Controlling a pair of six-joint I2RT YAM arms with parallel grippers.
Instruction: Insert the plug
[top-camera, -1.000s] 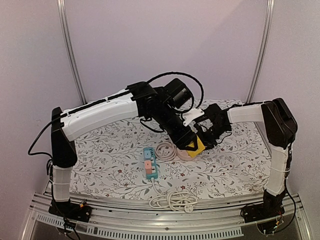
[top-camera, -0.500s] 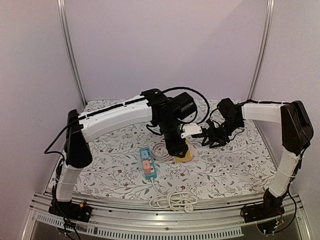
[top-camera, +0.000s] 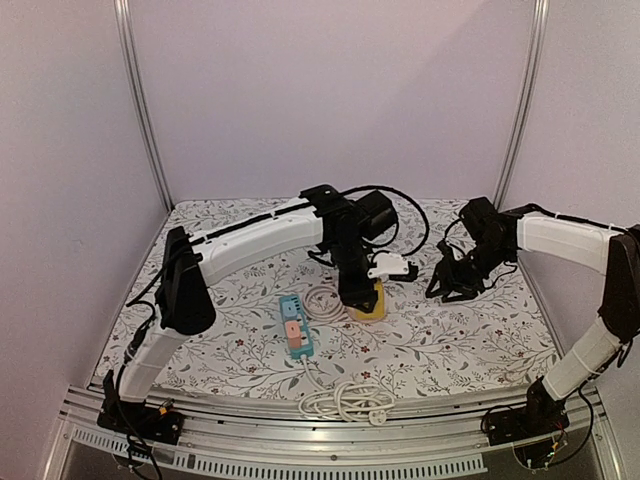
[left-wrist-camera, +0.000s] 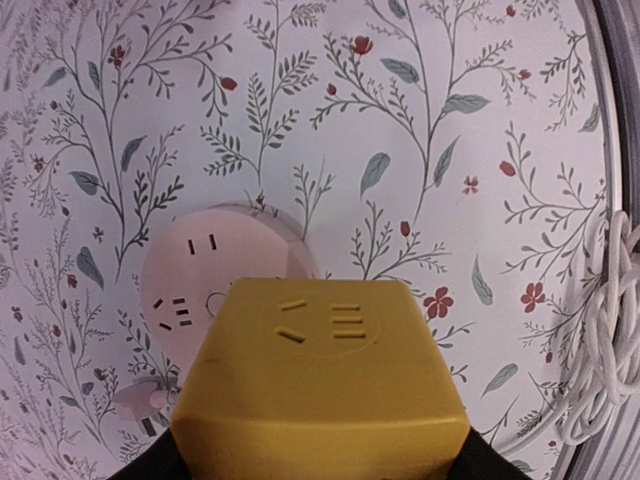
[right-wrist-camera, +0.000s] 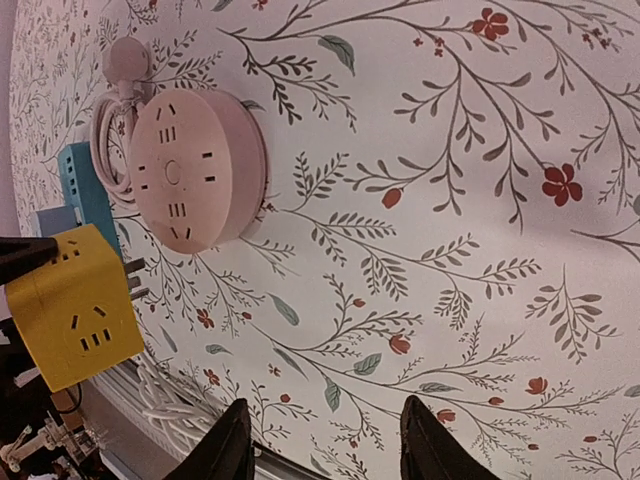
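Brought the left gripper (top-camera: 362, 292) down toward the cloth and a little leftward since a second ago, with the yellow plug cube (top-camera: 370, 306) in it. Drew the right gripper (top-camera: 452, 288) off to the right, well apart from the cube it had been beside. Found the blue power strip (top-camera: 297, 326) lying left of the left gripper, near but not touching, with a blue plug and an orange-pink one plugged into it. Saw the round pink socket (left-wrist-camera: 215, 270) just ahead of and below the cube in the left wrist view, its slots unfilled and its cord looped beside it. Had the cube clamped in the left gripper, jaws closed partway onto its sides. Showed its prongs (right-wrist-camera: 135, 280) in the right wrist view, sticking out sideways and clear of any socket. Held the right fingers (right-wrist-camera: 228, 445) moderately spread over bare flowered cloth (right-wrist-camera: 450, 200), gripping nothing. Judged the task roughly half done: plug picked up and carried close to the sockets, but not yet lined up, lowered or pushed home. Noted no box, tray or bowl anywhere; counted only the socket slots as receptacles, some of them occupied.
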